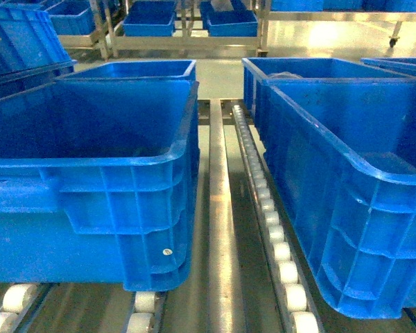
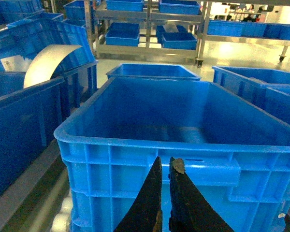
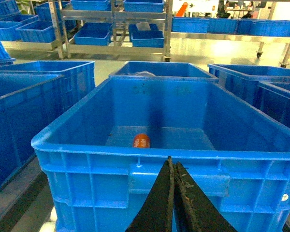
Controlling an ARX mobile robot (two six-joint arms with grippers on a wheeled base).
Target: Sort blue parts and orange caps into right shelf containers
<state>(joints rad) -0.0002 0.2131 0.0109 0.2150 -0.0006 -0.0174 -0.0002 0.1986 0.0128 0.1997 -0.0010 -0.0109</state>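
Two large blue crates stand side by side on the roller shelf, the left crate [image 1: 111, 163] and the right crate [image 1: 347, 149]; neither gripper shows in the head view. My left gripper [image 2: 165, 164] hangs shut and empty just before the near wall of a crate [image 2: 135, 145] whose floor looks bare. My right gripper [image 3: 173, 162] is shut with nothing in it, in front of the near rim of another crate [image 3: 111, 151]. An orange cap [image 3: 141, 140] lies on that crate's floor. No blue parts are in view.
Between the crates run a metal rail [image 1: 220, 208] and a line of white rollers [image 1: 270, 215]. More blue crates [image 1: 135, 69] stand behind and to both sides. A metal rack with bins [image 1: 187, 28] is at the back. A curved cream-coloured sheet [image 2: 48, 60] sits at left.
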